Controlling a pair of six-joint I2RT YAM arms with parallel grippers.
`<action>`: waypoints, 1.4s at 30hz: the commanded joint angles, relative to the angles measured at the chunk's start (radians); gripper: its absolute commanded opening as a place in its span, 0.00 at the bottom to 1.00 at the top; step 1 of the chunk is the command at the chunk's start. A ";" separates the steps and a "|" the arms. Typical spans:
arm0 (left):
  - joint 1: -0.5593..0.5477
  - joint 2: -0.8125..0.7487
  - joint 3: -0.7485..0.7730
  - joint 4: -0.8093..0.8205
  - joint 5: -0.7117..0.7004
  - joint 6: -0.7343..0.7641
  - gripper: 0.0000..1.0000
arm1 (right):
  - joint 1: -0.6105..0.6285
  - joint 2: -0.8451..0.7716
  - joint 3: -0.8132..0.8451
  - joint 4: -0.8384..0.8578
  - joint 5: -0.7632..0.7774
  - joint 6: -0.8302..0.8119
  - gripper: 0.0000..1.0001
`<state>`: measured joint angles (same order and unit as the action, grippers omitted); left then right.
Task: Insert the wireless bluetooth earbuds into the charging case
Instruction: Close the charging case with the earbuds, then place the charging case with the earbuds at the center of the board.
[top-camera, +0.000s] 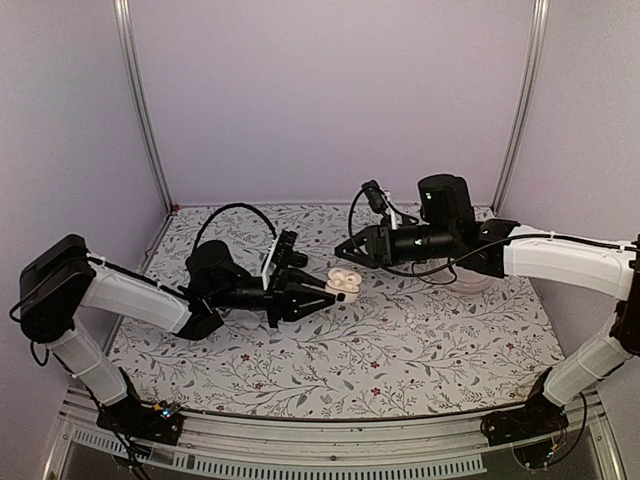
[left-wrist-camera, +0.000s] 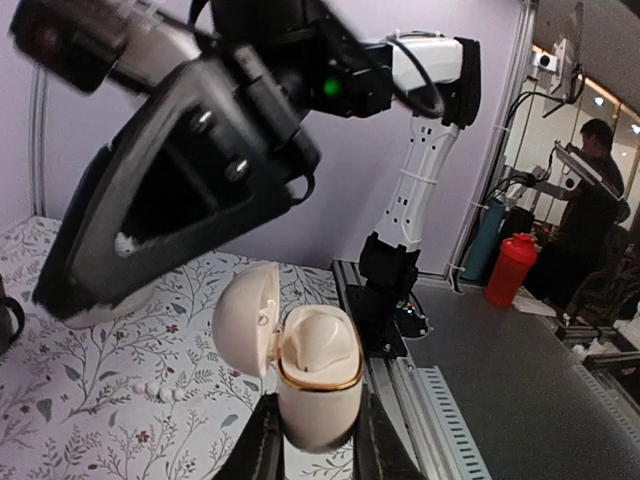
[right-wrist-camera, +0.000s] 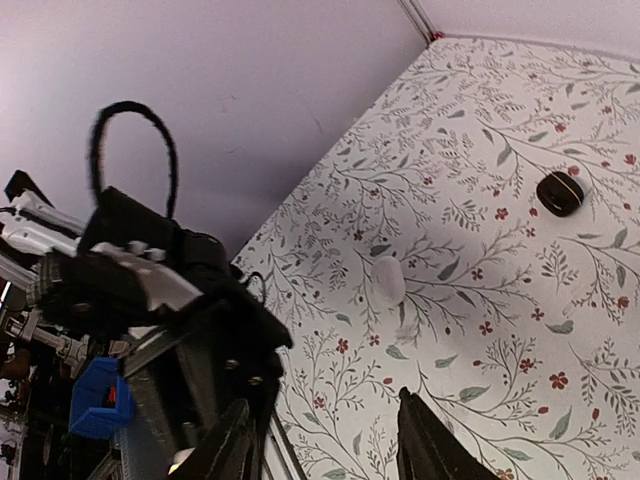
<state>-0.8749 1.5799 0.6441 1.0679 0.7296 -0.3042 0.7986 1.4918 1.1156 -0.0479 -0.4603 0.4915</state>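
Case (left-wrist-camera: 320, 372) is clamped lid-open by the left gripper (left-wrist-camera: 318, 422) and held off the table (left-wrist-camera: 80, 400) so its mouth is presented to the right gripper (right-wrist-camera: 322, 402), whose jaws are parted and empty; the earbuds' whereabouts cannot be told.

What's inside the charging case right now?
Lid is open. Inside the charging case, a smooth cream mound fills the gold rim; earbud or insert, cannot tell. The wells below are hidden by the case wall and the left gripper.
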 joint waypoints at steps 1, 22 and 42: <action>0.087 0.107 0.030 0.120 0.073 -0.314 0.00 | 0.015 -0.093 -0.027 0.152 -0.181 -0.044 0.50; 0.064 0.094 0.088 0.096 0.116 -0.283 0.00 | -0.015 0.013 -0.050 0.145 -0.124 0.041 0.44; 0.150 0.228 0.178 -0.204 -0.027 -0.398 0.15 | -0.102 -0.267 -0.244 -0.006 0.184 0.074 0.49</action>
<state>-0.7471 1.8275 0.7204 1.1378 0.7799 -0.7921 0.7284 1.2648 0.9016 0.0185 -0.3626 0.5236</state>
